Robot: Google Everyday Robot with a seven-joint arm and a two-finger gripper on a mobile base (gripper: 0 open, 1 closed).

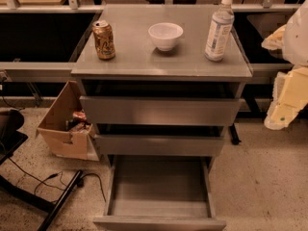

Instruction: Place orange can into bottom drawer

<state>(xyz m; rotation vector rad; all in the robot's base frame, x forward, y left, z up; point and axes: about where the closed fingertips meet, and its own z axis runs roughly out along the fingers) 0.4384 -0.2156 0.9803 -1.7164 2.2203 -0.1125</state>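
orange can, small golden-orange aluminium drink can with pale swirly markings and a silver top: standing upright near the front-left corner of the flat grey metal cabinet top, long axis running vertical, nothing touching it.

gripper, pale cream two-finger unit on the single arm: hanging beyond the right edge of the cabinet top, past its front-right corner and higher than the surface; whether it is open or closed is not showing, so cannot tell; well apart from the can.

relation: can is sitting across the whole width of the top from the gripper, at the opposite front corner and lower. round white ceramic bowl and tall clear plastic bottle with white cap are standing between them, bottle nearest the gripper, so the reach is likely needing to pass along the front edge.

bottom drawer, deep grey metal tray: lying pulled open below the front edge, can not yet in it.
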